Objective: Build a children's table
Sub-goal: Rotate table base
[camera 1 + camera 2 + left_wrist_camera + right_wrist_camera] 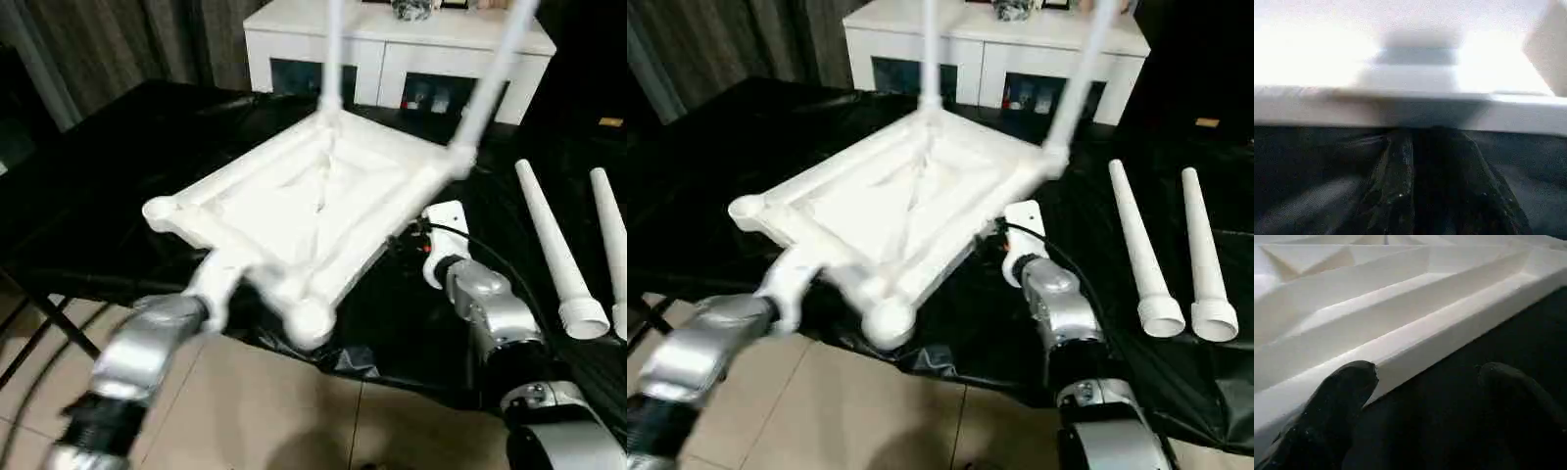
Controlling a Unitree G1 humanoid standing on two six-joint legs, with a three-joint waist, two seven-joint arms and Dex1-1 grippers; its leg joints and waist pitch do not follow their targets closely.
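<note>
The tabletop (pixel 294 211) is white plastic and it lies upside down on a table covered with black sheet (pixel 118 166), near the front edge. Its ribbed underside faces up, with long ribs crossing in the middle and a raised border around. It has a round socket at each corner. In the two far sockets stand two legs, one leg (pixel 333 54) at the back corner and another leg (pixel 495 73) at the right corner; both go up out of the picture. The near socket (pixel 309 321) and the left socket (pixel 159 211) are empty.

Two more legs (pixel 1136 240) lie on the black sheet to the right, side by side, well apart from the tabletop, with the wide ends toward the robot.

The left gripper (pixel 1435 142) is at the near left border of the tabletop; I cannot tell if its fingers are apart or together. The right gripper (pixel 1425 391) is spread wide beside the right border, one finger (pixel 1344 391) touching the rim
</note>
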